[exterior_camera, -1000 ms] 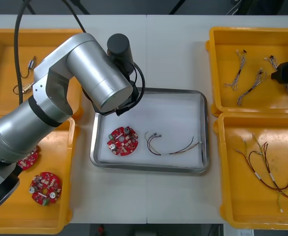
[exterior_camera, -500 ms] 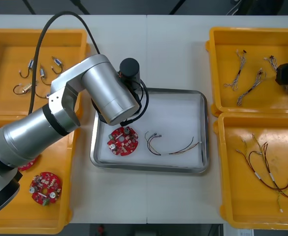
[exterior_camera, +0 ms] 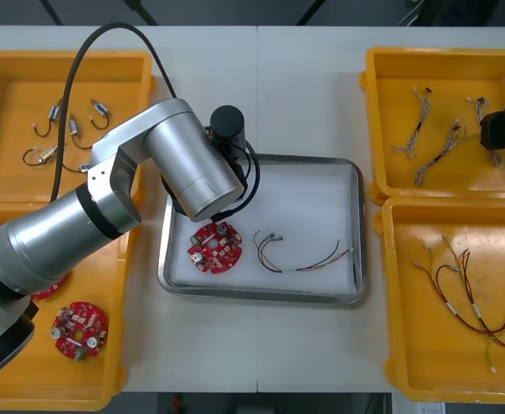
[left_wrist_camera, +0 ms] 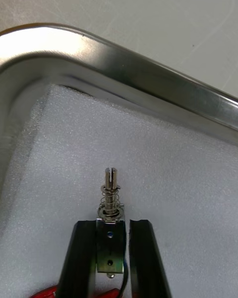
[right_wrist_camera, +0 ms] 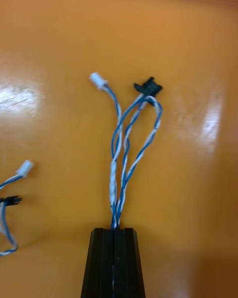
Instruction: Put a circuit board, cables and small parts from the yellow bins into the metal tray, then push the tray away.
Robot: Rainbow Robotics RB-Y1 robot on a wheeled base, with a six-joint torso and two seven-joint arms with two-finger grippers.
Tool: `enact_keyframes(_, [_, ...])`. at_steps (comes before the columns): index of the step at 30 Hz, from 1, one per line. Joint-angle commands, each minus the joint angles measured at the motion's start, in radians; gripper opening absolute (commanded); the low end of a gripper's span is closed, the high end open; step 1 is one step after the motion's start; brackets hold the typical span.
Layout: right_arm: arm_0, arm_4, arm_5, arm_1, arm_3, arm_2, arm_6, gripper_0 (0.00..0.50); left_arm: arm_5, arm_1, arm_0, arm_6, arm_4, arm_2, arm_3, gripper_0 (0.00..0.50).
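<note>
The small metal part (left_wrist_camera: 111,198), a pin with a spring, lies on the white foam just inside the far left corner of the metal tray (left_wrist_camera: 148,74). My left gripper (left_wrist_camera: 113,223) is low over it and open. The part sits between the fingers, with a thin gap at one side. In the front view the left arm (exterior_camera: 183,159) covers that corner. My right gripper (right_wrist_camera: 114,231) is shut on a twisted blue and white cable (right_wrist_camera: 126,144), whose plugs rest on the bin floor. It is over the far right yellow bin (exterior_camera: 381,121).
The tray (exterior_camera: 347,172) holds a red circuit board (exterior_camera: 215,247) and a red and yellow cable (exterior_camera: 299,254). The far left bin holds small metal parts (exterior_camera: 62,129), the near left bin boards (exterior_camera: 78,328), and the near right bin cables (exterior_camera: 463,293).
My left arm swung in over the tray's far left corner, and its fingers have eased apart around the part. My right gripper closed on the blue and white cable.
</note>
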Motion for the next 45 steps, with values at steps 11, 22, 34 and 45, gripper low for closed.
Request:
enact_keyframes(11, [0.025,0.170,0.199,-0.098,-0.205,-0.129,0.066,0.000,0.016,0.014,0.004,0.050,-0.030,0.001,-0.074,0.459])
enact_keyframes(22, [0.025,0.213,0.410,-0.135,-0.310,-0.241,0.079,0.000,0.278,0.083,0.004,0.029,0.068,0.155,-0.338,0.500])
enact_keyframes(34, [0.025,0.330,0.715,-0.135,-0.483,-0.413,0.051,0.000,0.408,0.215,0.004,-0.269,0.264,0.498,-0.484,0.500])
enact_keyframes(45, [0.025,0.302,0.952,-0.120,-0.690,-0.473,-0.010,0.000,0.408,0.371,0.006,-0.684,0.488,0.742,-0.292,0.500])
